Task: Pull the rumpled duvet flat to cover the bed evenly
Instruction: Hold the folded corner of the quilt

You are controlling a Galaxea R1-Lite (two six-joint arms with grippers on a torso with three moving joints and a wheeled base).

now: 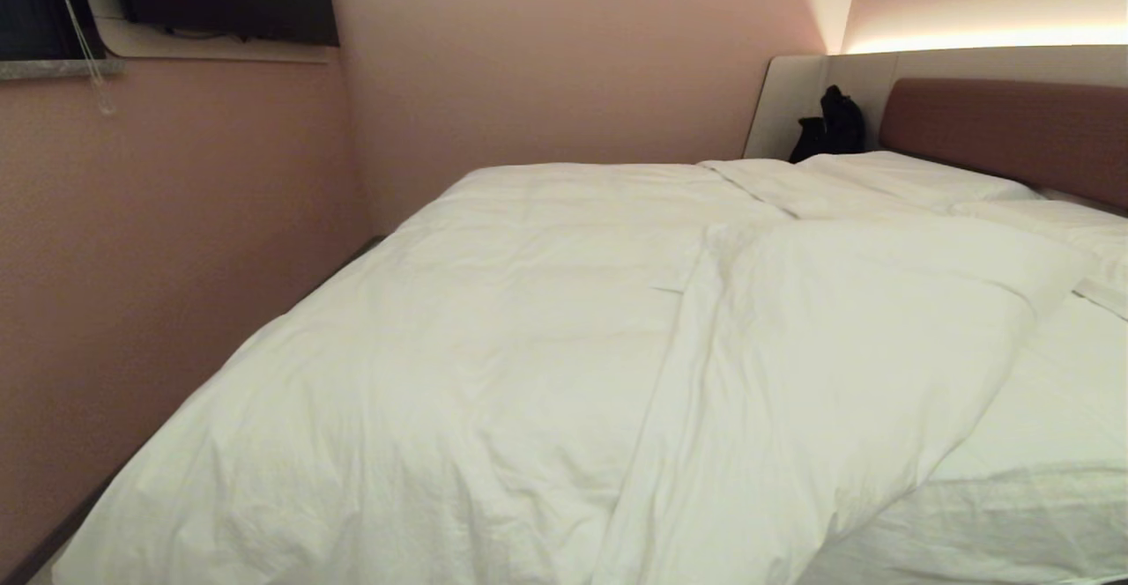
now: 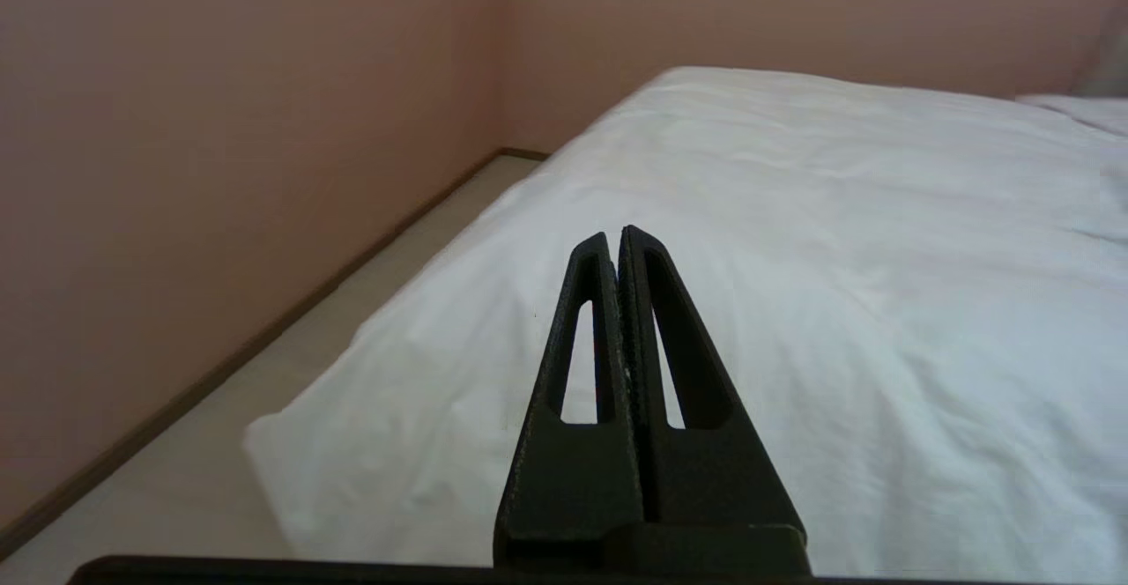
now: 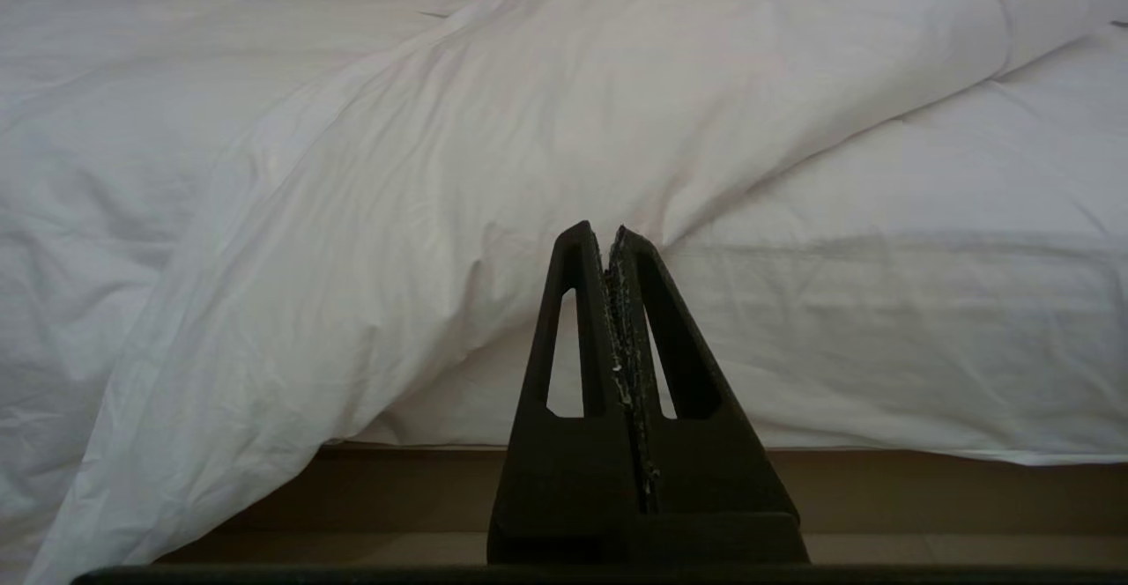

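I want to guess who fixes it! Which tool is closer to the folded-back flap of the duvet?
Right. The right tool points at the duvet flap; the left tool faces the flat part by the wall.

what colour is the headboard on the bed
Reddish-brown; the headboard shows best in the head view, behind the white pillows.

The duvet (image 1: 493, 347) lies rumpled on the bed (image 1: 1005, 127), one flap folded back diagonally.
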